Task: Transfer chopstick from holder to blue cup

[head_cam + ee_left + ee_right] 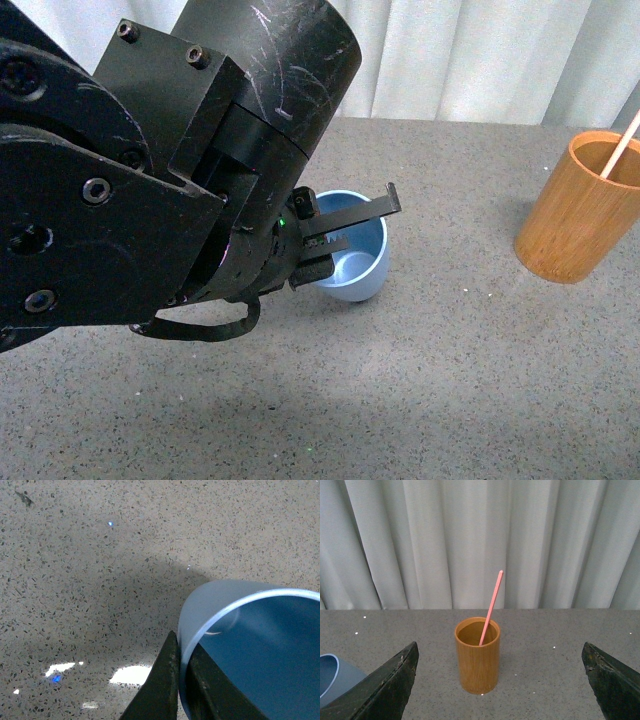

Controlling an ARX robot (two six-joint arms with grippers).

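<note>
a: so, item one: your left gripper?

b: clamped on the blue cup. my wrist camera shows one finger outside the wall and the other inside, with the pale rim pinched between them. the cup sits on the speckled grey table, near the middle of the front view.

a: item two: right gripper?

b: released. my two fingers stand wide apart with nothing between them but open air. it faces the holder from a distance and does not show in the front view.

a: item three: the holder?

b: orange-brown cylinder, upright on the table, well apart from the cup and off to my right, in front of the white curtain.

a: item four: the chopstick?

b: one pink stick, standing in the holder. it leans against the rim, with its upper half clear above it. neither of my grippers touches it.
</note>
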